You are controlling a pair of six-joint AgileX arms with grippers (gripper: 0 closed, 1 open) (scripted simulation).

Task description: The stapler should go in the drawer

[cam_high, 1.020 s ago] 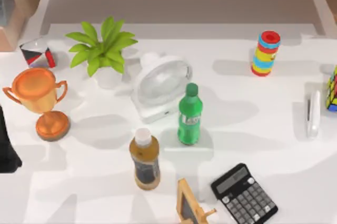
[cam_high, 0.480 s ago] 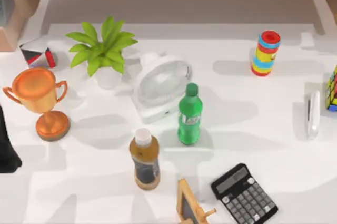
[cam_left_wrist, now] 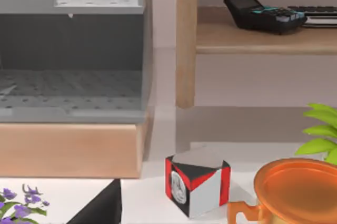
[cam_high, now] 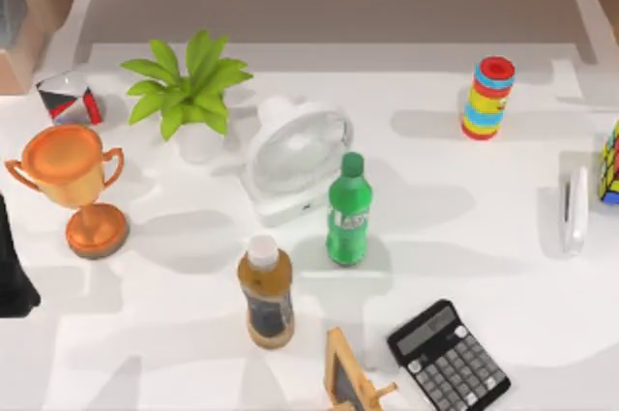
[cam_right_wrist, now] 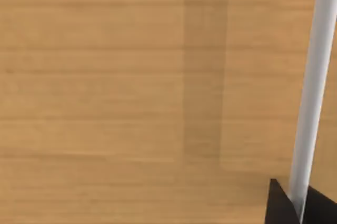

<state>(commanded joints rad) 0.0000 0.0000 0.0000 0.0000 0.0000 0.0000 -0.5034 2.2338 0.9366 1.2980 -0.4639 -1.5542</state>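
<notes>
- The stapler [cam_high: 576, 209] lies flat near the table's [cam_high: 484, 198] right edge, just beside a colour cube [cam_high: 610, 163], so it is untouched and free to grasp from above.
- The right gripper [cam_right_wrist: 288, 207] faces a wooden panel [cam_right_wrist: 116, 87]; its finger state cannot be determined.
- The left arm [cam_high: 14, 276] sits at the table's left edge.
- Compared with the earlier frame, the stapler's position is unchanged; a shadow near the table's far right corner has shifted.

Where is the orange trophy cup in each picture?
Top view: the orange trophy stands at the table's left side, in front of the red, black and white box.
Left wrist view: its bowl is beside that same box.
Right wrist view: wood panel.
Shared landmark: the box.
</notes>
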